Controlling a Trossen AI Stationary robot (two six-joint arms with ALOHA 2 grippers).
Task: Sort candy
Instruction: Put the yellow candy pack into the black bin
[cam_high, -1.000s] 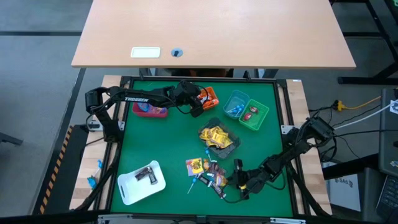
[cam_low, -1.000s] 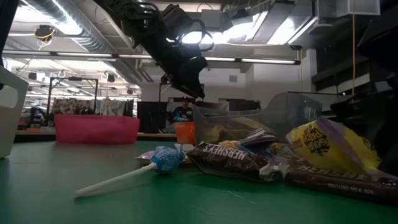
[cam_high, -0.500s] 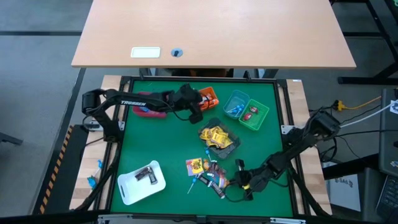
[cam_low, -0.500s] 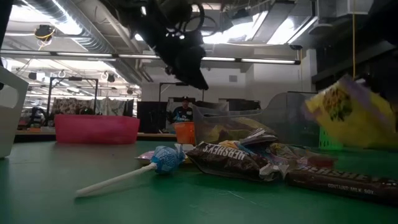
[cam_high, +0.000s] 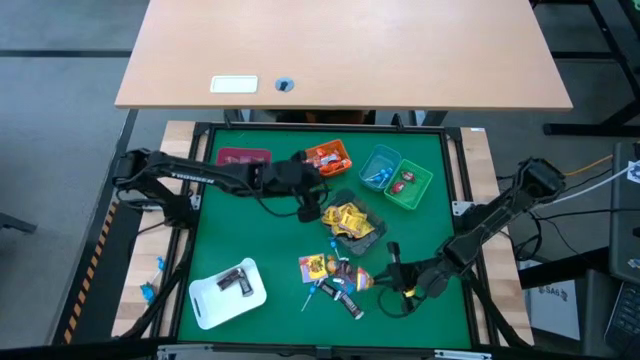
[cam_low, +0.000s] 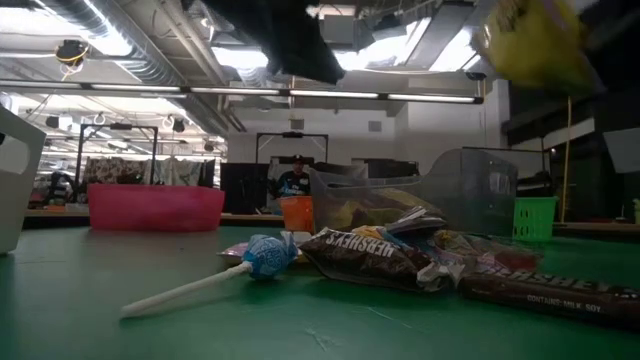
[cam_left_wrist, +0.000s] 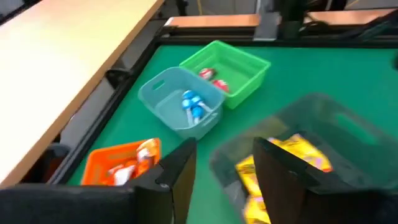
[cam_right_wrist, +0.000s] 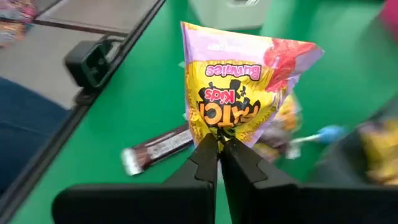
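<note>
Sour Patch Kids packet (cam_right_wrist: 239, 93): light, crinkly, slippery film, likely limp. Right jaws (cam_right_wrist: 219, 152) pinched shut on its bottom seam, lifted above counter's five-o'clock pile. Left jaws (cam_left_wrist: 221, 165) parted, empty.

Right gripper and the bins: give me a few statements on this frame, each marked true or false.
1. The right gripper is shut on a yellow and purple packet. True.
2. The blue bin is empty. False: it holds blue-wrapped sweets.
3. The left gripper grips a chocolate bar. False: its fingers stand apart with nothing between them.
4. The green bin holds red sweets. True.
5. The blue lollipop stands upright. False: it lies flat on the green mat.
</note>
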